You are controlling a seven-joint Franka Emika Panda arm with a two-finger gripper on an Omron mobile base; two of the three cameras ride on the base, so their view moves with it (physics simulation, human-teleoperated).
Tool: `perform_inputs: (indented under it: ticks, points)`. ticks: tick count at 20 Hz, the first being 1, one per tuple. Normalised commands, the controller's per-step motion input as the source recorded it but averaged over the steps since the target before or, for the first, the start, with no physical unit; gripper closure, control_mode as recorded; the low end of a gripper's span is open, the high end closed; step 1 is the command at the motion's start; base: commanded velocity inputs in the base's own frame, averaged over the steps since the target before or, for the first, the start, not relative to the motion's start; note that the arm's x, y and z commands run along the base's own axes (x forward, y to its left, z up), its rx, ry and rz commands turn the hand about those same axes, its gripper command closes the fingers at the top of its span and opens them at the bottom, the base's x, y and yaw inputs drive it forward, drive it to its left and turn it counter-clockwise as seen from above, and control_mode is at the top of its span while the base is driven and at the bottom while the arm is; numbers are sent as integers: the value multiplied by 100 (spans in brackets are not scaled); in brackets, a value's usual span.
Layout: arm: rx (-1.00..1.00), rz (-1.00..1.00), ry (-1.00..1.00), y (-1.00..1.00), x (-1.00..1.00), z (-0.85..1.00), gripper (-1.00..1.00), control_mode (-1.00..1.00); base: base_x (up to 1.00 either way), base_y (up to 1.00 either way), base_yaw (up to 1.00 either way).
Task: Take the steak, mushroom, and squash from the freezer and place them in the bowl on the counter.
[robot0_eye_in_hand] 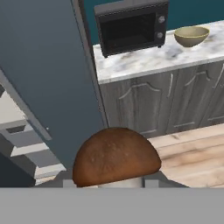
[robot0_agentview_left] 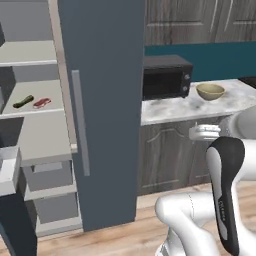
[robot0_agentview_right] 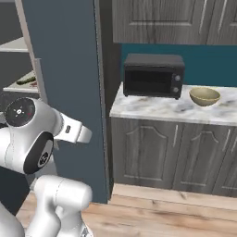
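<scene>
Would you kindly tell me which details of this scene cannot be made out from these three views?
- Pincer fingertips: hand view, covered by the mushroom held close before the lens.
- Mushroom stem: hand view, cut off at the bottom.
- Steak marbling: left base view, too small.
- Steak: right base view, mostly hidden behind the freezer door.
- Bowl inside: every view, too low an angle.

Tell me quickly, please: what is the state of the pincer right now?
Pincer: closed on the mushroom, whose brown cap sits right at the fingertips in the hand view.
</scene>
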Motion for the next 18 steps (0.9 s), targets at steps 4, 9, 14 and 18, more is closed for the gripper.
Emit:
perform_inputs:
  ticks: [4, 9, 14, 18]
  points:
    - [0, 0, 0, 0, 0, 0, 100, 100, -5, -100, -8]
    - [0, 0, 0, 0, 0, 0, 100, 100, 6, -100, -5]
    - [0, 0, 0, 0, 0, 0, 100, 100, 52, -52, -6]
    - [0, 0, 0, 0, 0, 0, 100, 100, 78, -41, -1]
